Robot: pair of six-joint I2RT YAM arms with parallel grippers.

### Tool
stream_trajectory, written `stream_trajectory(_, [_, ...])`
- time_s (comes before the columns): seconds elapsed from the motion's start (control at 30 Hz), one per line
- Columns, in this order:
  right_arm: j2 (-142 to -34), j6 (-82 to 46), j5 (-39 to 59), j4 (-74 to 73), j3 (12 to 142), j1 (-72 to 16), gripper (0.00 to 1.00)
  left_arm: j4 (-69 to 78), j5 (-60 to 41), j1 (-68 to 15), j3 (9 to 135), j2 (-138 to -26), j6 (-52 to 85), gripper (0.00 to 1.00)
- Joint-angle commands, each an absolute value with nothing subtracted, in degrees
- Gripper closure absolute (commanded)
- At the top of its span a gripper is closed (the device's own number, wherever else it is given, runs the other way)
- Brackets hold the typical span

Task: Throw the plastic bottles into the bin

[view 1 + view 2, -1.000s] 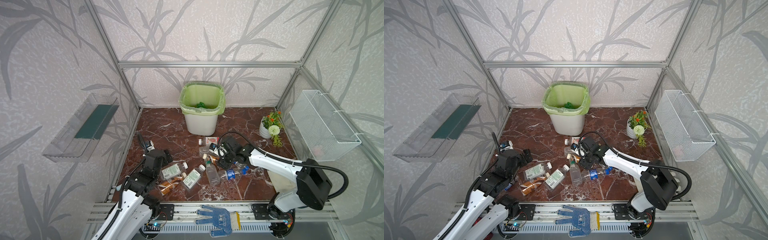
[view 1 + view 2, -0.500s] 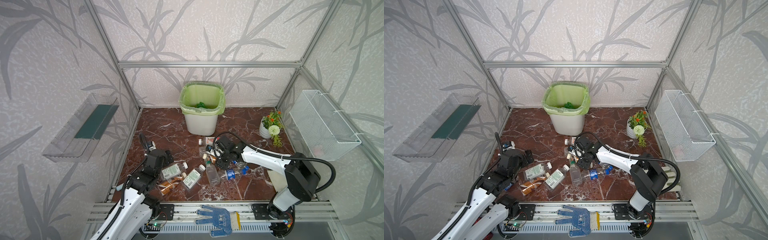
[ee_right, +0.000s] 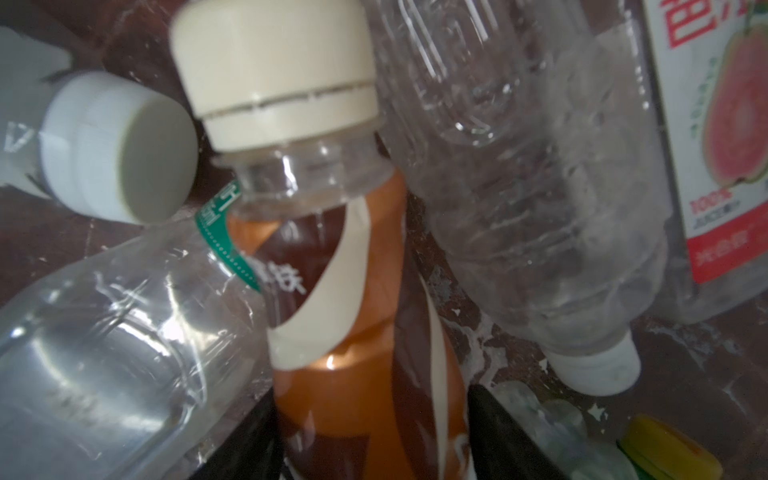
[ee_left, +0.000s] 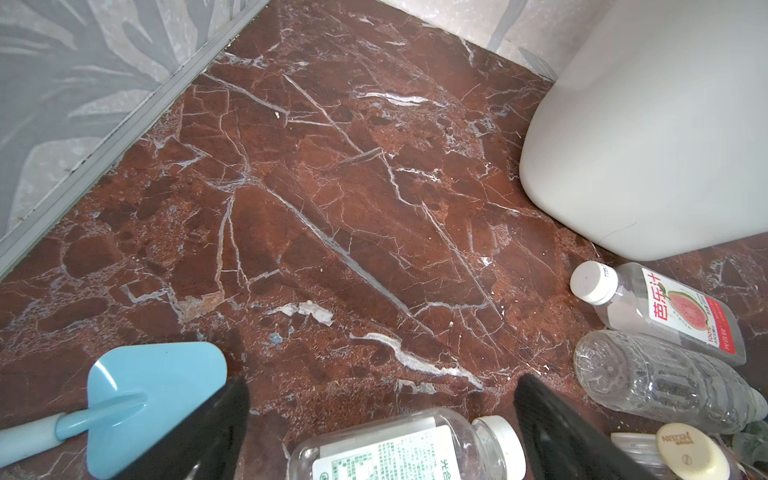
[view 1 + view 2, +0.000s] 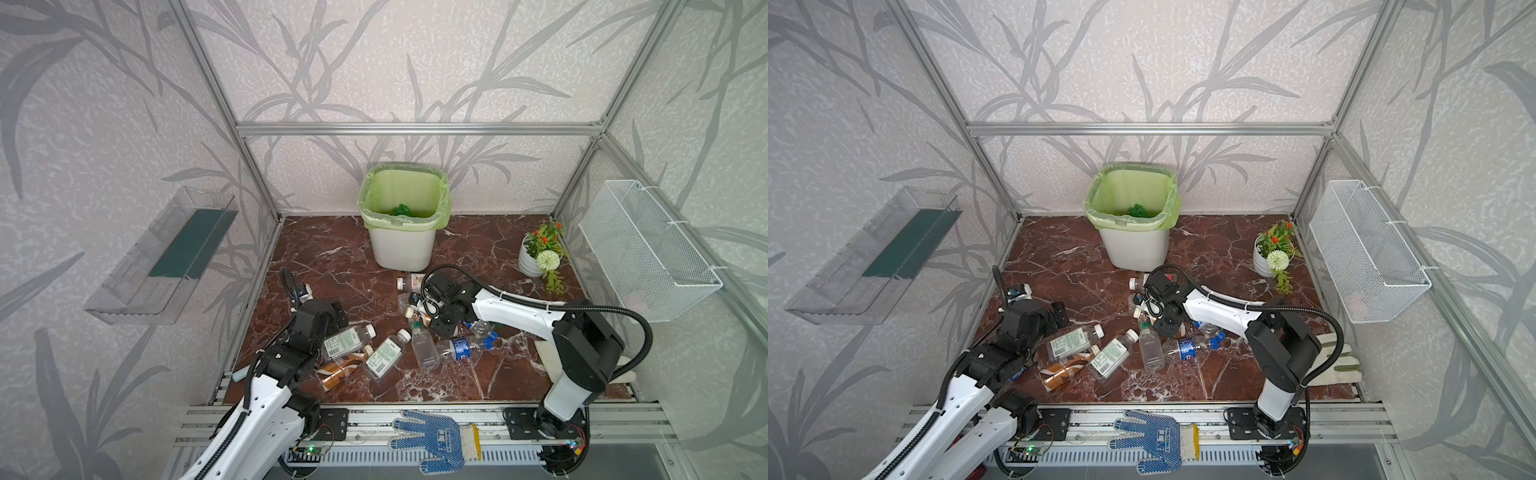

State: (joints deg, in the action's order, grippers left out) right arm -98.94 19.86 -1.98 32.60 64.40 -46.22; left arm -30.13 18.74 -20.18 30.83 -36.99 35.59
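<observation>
Jaws closing on bottle (image 3: 361, 353), cap ahead.

nescafé on cream-capped bottle (image 4: 685, 451); 芭乐汁, 100% on juice bottle (image 4: 681, 311)

flower pot (image 5: 528, 265), wire basket (image 5: 648, 253), dotted glove (image 5: 436, 439)

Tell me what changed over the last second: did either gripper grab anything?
The right gripper moved down and began closing on the brown-labelled bottle with the cream cap. The left gripper barely moved, open and empty. The loose bottles and the bin stayed put.
</observation>
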Motion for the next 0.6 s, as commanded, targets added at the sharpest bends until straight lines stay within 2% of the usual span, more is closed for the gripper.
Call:
stream_trajectory(0.0, [-99.84,20.15,-2.63,34.93,65.79,-46.76,0.37,-29.69,18.98,-19.86,30.33,-36.95,35.86,0.01])
stream_trajectory(0.17, [-98.40,19.41,-2.40,35.21,65.96,-46.76,0.51,-30.08,18.98,-19.78,30.32,-36.52,35.86,0.01])
stream_trajectory(0.37, [-92.18,18.39,-2.21,36.02,66.83,-46.66,0.55,-30.52,18.99,-19.73,30.34,-36.29,35.82,0.01])
stream_trajectory(0.57, [-80.68,17.29,-2.68,35.19,70.31,-46.67,0.57,-30.33,19.07,-19.51,30.23,-36.56,35.60,0.01])
